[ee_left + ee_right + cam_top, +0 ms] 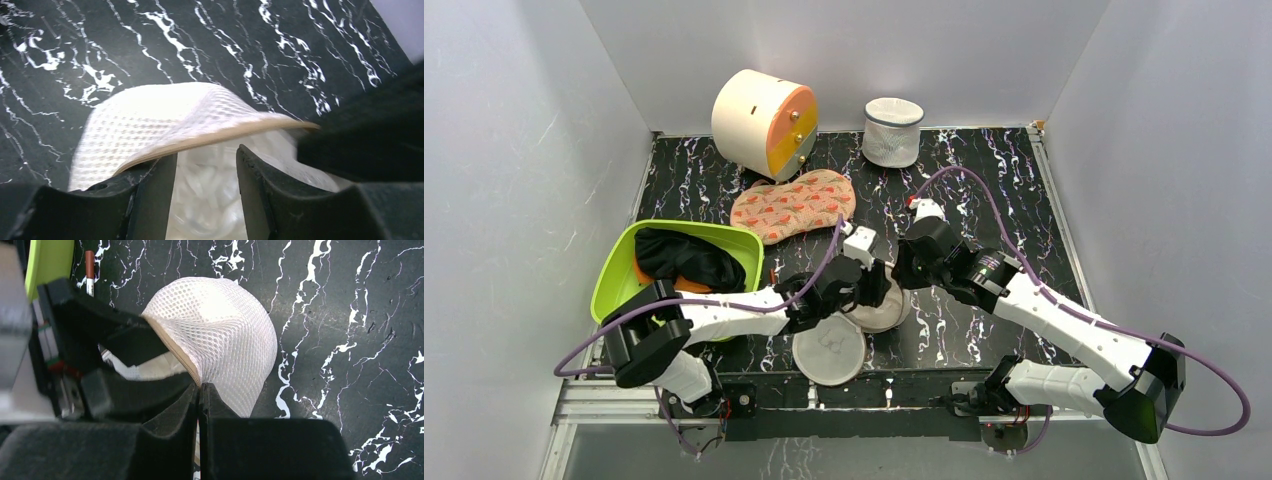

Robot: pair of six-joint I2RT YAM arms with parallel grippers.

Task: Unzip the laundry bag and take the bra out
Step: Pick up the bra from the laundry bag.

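Laundry bag [225,330]: unzipped, frame centre | right tool [200,387]: closed on its rim | left tool [206,155]: spread, empty, over bra [207,210] | remaining: likely grasp, extract bra

Grippers: 2, left gripper [206,167] and right gripper [200,402]. Mesh bags: 2, laundry bag [829,352] at 6 o'clock on tabletop [984,190], cylindrical bag [892,132] at 12. Green bin [614,265]: 1, at 9. Black garment [686,258]: 1. Orange patterned cloth [792,205]: 1. Round cream box [762,122]: 1, at 11.
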